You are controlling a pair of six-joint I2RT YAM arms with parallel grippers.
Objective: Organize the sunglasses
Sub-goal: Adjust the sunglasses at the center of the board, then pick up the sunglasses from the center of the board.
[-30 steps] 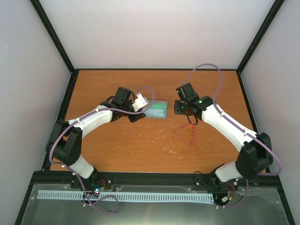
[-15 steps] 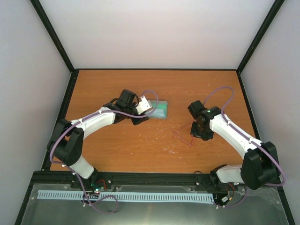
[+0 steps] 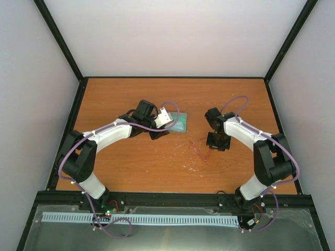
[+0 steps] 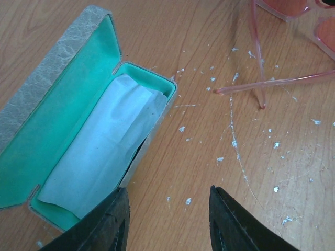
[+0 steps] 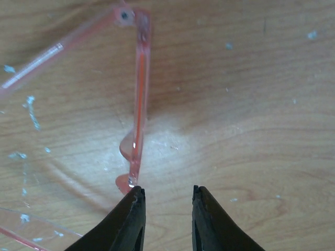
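Note:
The sunglasses (image 3: 201, 149) are thin translucent pink and lie on the wooden table with their arms spread. In the left wrist view their arms (image 4: 272, 82) show at the upper right. In the right wrist view the front frame (image 5: 138, 94) stands on edge. My right gripper (image 3: 215, 141) is open a little (image 5: 166, 196). Its left fingertip (image 5: 133, 201) sits right by the middle of the frame, and nothing is between the jaws. The grey case (image 3: 178, 123) lies open, with teal lining (image 4: 63, 112) and the light blue cloth (image 4: 104, 149) inside. My left gripper (image 3: 159, 132) is open (image 4: 167, 209) and empty at the case's near end.
White flecks and scratch marks cover the table (image 3: 157, 162) between the case and the sunglasses. Black frame posts and pale walls enclose the table on three sides.
My right gripper came down from beside the case toward the near side, then left to the sunglasses. The sunglasses have shifted a little left. My left gripper has edged slightly right.

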